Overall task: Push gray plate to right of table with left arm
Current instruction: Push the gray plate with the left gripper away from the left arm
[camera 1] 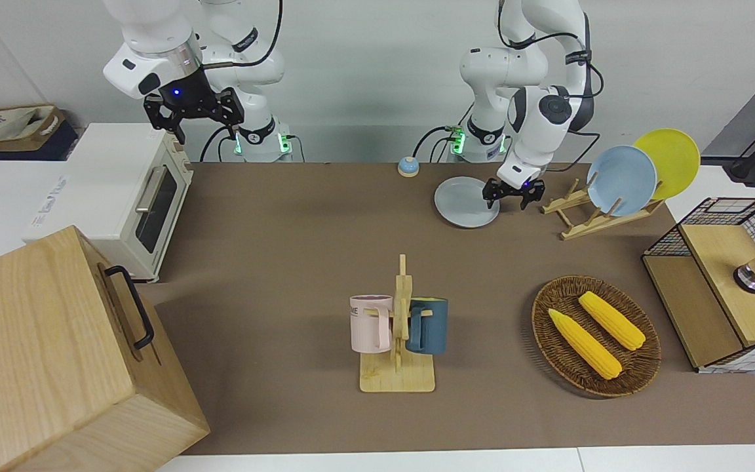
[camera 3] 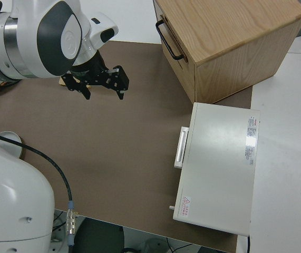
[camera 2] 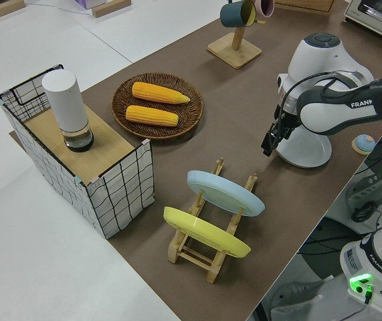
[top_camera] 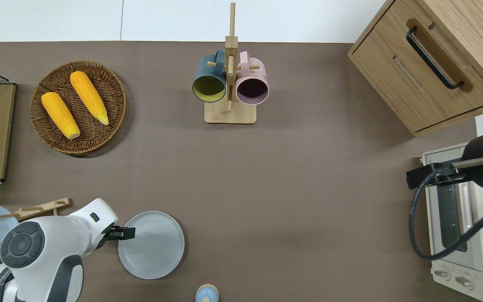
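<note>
The gray plate [camera 1: 463, 202] [top_camera: 153, 247] lies flat on the brown table [camera 1: 299, 262] [top_camera: 287, 188], close to the robots and toward the left arm's end. My left gripper [camera 1: 505, 203] [top_camera: 126, 233] is open and low at the plate's rim, on the side toward the left arm's end of the table. One fingertip reaches over the rim. It also shows in the left side view [camera 2: 269, 142]. The right arm is parked, its gripper [camera 1: 207, 130] [camera 3: 104, 95] open and empty.
A wooden rack [camera 1: 587, 219] with a sky-blue plate [camera 1: 620, 180] and a yellow plate [camera 1: 669, 160] stands beside my left gripper. A small blue bell [top_camera: 206, 293] sits near the robots. Mug tree [camera 1: 398, 328], corn basket [camera 1: 595, 334], toaster oven [camera 1: 122, 196] and wooden cabinet [camera 1: 56, 354] stand elsewhere.
</note>
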Robot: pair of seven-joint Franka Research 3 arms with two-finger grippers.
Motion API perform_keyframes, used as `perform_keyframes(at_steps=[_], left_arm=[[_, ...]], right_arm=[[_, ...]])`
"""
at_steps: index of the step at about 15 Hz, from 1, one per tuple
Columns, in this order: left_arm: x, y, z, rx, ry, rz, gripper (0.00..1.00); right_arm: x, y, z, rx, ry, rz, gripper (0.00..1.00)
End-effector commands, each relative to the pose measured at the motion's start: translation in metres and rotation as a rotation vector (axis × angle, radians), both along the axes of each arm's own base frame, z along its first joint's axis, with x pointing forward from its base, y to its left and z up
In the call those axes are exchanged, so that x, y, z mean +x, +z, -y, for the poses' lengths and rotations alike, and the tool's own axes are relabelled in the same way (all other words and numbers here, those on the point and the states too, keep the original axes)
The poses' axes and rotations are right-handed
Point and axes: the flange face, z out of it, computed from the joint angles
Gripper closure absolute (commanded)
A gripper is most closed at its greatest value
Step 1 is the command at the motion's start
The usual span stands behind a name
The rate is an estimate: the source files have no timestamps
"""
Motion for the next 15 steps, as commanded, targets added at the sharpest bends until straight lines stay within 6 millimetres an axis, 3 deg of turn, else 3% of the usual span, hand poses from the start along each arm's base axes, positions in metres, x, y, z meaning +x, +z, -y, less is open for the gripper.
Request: perform_keyframes(at_steps=[1, 7, 9, 15], left_arm=[[0.0, -0.014, 0.003, -0.008, 0.014, 0.004, 0.0], [0.0, -0.027, 0.007, -0.005, 0.003, -0.011, 0.01], [0.0, -0.027, 0.007, -0.005, 0.003, -0.011, 0.11], [0.0, -0.027, 0.006, -0.005, 0.006, -0.014, 0.86]], right_arm=[[-0.003, 0.004, 0.001, 0.002, -0.014, -0.004, 0.017], [-0.003, 0.004, 0.001, 0.001, -0.015, -0.004, 0.017], [-0.003, 0.004, 0.001, 0.001, -0.015, -0.004, 0.017], [-0.003, 0.004, 0.002, 0.001, -0.017, -0.004, 0.017]])
